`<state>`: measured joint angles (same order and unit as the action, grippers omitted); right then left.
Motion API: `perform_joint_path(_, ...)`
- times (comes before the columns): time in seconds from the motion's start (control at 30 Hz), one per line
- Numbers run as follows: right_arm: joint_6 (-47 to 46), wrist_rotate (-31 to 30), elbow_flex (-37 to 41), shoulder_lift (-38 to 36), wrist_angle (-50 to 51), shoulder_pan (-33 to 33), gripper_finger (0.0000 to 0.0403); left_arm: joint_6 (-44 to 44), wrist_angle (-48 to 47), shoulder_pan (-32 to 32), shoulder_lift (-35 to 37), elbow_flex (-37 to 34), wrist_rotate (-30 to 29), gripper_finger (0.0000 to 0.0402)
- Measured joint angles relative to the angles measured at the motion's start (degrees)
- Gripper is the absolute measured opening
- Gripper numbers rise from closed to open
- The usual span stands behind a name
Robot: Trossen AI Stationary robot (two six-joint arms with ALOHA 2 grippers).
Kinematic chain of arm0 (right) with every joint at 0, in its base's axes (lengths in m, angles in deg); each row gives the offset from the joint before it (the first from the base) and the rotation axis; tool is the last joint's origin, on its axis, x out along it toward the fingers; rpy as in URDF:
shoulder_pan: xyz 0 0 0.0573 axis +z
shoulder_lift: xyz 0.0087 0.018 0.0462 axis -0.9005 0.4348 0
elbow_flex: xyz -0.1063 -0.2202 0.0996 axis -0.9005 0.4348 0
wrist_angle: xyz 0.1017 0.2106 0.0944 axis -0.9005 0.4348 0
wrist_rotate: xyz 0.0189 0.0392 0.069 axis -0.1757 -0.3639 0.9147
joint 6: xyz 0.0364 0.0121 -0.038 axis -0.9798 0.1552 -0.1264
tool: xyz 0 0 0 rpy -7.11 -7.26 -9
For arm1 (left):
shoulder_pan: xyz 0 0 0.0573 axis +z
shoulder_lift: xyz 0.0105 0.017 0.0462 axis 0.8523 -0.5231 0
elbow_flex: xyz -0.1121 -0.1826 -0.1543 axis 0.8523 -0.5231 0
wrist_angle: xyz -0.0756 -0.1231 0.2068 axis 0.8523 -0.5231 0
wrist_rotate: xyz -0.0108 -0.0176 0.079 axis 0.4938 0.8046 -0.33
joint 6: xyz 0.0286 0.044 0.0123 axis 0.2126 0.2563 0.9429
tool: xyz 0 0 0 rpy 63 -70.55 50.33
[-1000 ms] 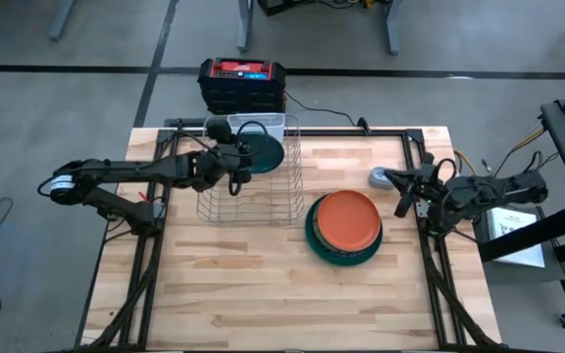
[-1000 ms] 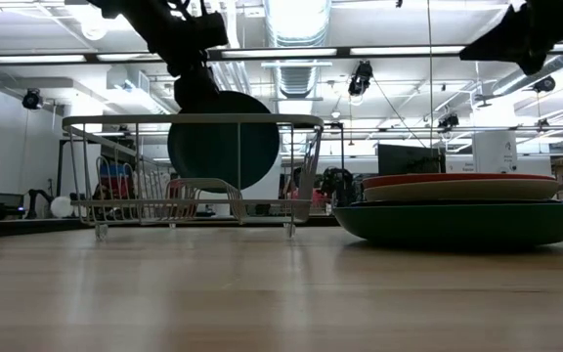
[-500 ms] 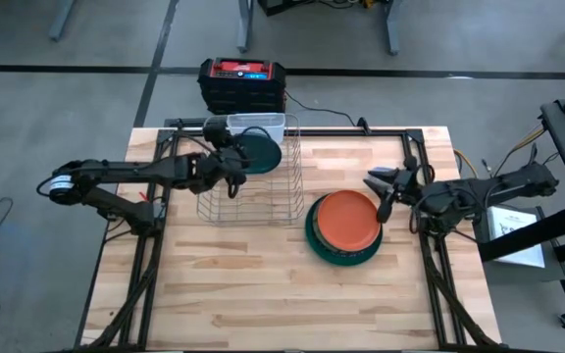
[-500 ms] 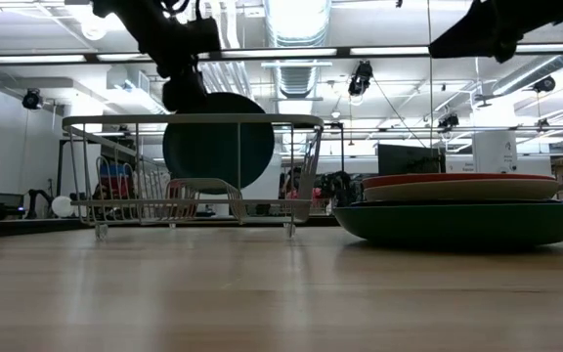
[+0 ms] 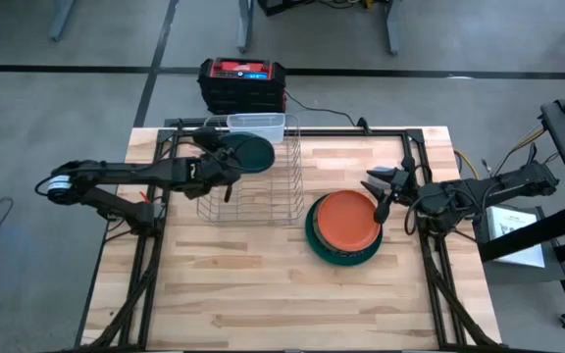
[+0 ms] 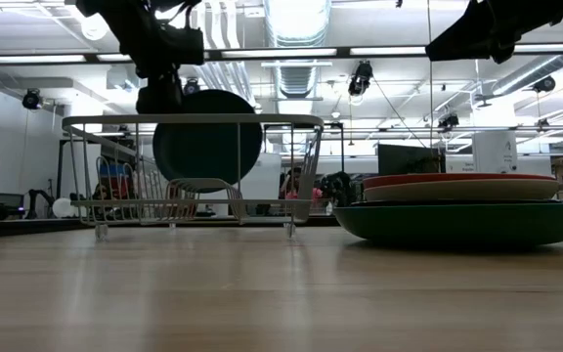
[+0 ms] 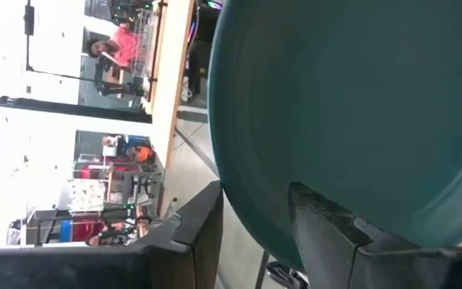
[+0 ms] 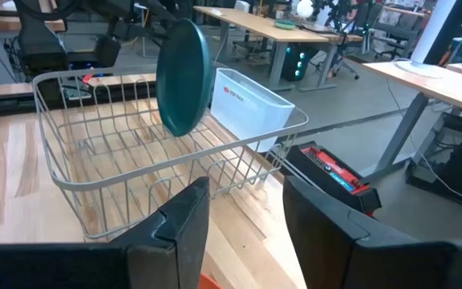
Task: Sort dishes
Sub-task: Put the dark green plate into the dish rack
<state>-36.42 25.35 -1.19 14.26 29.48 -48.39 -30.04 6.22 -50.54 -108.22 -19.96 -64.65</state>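
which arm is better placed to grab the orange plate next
Right. The right gripper hangs open at the orange plate, while the left gripper holds a teal plate over the rack.

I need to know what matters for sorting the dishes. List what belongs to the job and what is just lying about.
Belongs to the job:
- dark teal plate, held on edge over the wire rack by the left gripper
- orange plate, top of the stack
- large dark green plate, bottom of the stack
- right gripper, jaws open, by the stack

Just lying about:
- white bin
- red-topped black box
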Motion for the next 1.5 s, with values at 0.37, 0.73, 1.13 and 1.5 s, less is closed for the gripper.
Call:
perform_joint_path(0.37, 0.1, 0.0, 0.0, 0.0, 0.5, 0.0, 0.0155, -8.0, -6.2, 0.0, 2.4, 0.0, 1.3, 0.0126)
perform_joint_path(0.73, 0.2, 0.0, 0.0, 0.0, 0.6, 0.0, 0.0156, -9.1, -4.7, 0.1, 2.4, 0.0, 7.3, 0.0092)
perform_joint_path(1.13, 0.1, 0.0, 0.0, 0.0, 0.6, 0.0, 0.0162, -23.3, -3.8, 0.0, 2.2, 6.1, 46.5, 0.0088)
perform_joint_path(1.5, 0.1, 0.3, 0.0, 0.1, 0.9, 0.0, 0.0162, -28.9, -5.9, 0.0, -2.6, 7.0, 44.3, 0.014)
